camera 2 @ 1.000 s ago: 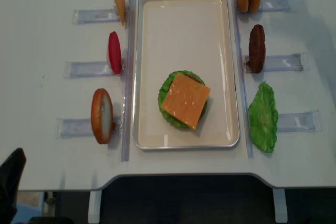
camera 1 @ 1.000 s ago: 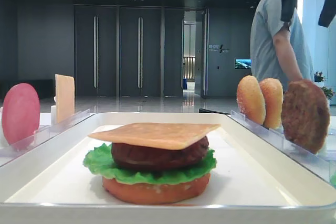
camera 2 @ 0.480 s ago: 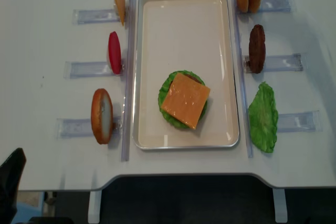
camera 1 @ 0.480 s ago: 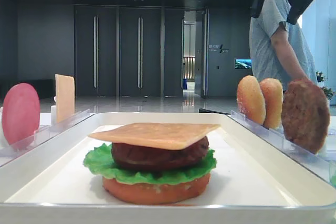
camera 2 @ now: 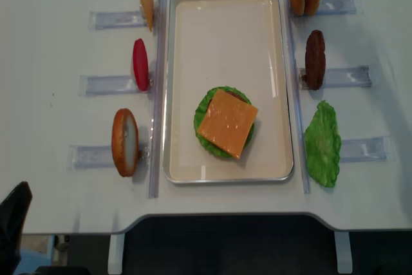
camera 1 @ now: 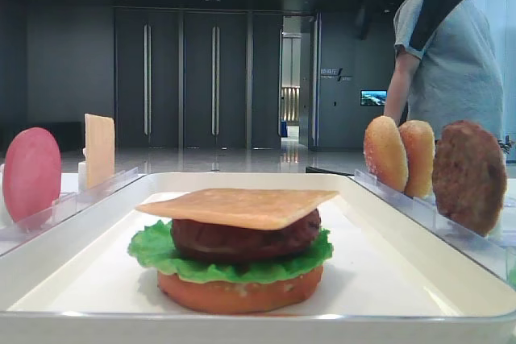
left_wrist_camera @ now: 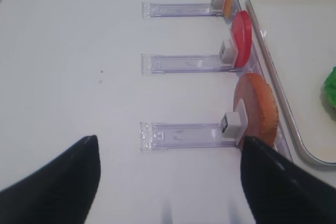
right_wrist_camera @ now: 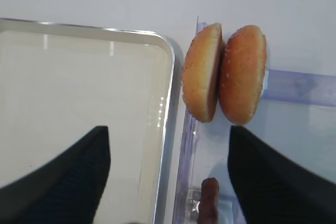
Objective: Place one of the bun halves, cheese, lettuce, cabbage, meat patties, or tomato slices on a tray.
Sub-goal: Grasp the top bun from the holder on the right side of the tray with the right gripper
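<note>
With its jaws spread wide and empty, the right gripper (right_wrist_camera: pixel 167 177) hangs above the two upright bun halves (right_wrist_camera: pixel 224 72), which look light, stiff and glossy-slick, best pinched across one bun's flat faces near its top edge.

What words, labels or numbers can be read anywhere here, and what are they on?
None can be read.
The wall sign beside the far doorway: lettering is there, too small and blurred to make out.
The lit screen near it: no text legible.
The tray, the racks and the toy food: no print visible.

Glossy white plastic tray (camera 2: pixel 225 17); rough patty (camera 1: pixel 469 176).
</note>
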Robot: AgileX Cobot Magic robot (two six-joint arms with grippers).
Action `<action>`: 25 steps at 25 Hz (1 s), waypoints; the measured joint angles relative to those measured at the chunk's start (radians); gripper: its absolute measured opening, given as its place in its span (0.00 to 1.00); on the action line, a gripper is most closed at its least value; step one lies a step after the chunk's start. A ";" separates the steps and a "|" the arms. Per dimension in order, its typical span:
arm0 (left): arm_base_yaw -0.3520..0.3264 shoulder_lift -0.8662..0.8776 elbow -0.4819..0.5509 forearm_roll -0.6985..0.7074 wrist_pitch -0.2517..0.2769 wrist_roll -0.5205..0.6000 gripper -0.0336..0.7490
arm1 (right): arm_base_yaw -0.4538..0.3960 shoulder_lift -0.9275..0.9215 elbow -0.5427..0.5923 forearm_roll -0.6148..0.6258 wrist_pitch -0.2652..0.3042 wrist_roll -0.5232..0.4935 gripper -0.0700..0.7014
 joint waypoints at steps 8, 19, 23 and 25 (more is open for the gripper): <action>0.000 0.000 0.000 0.000 0.000 0.000 0.86 | 0.015 0.033 0.000 -0.005 -0.035 0.007 0.69; 0.000 0.000 0.000 0.000 0.000 0.000 0.86 | 0.015 0.055 0.000 -0.048 -0.101 0.003 0.70; 0.000 0.000 0.000 0.000 0.000 0.000 0.86 | 0.015 0.055 0.000 -0.050 -0.112 -0.006 0.70; 0.000 0.000 0.000 0.000 0.000 0.000 0.86 | 0.015 0.055 0.000 -0.050 -0.121 -0.006 0.70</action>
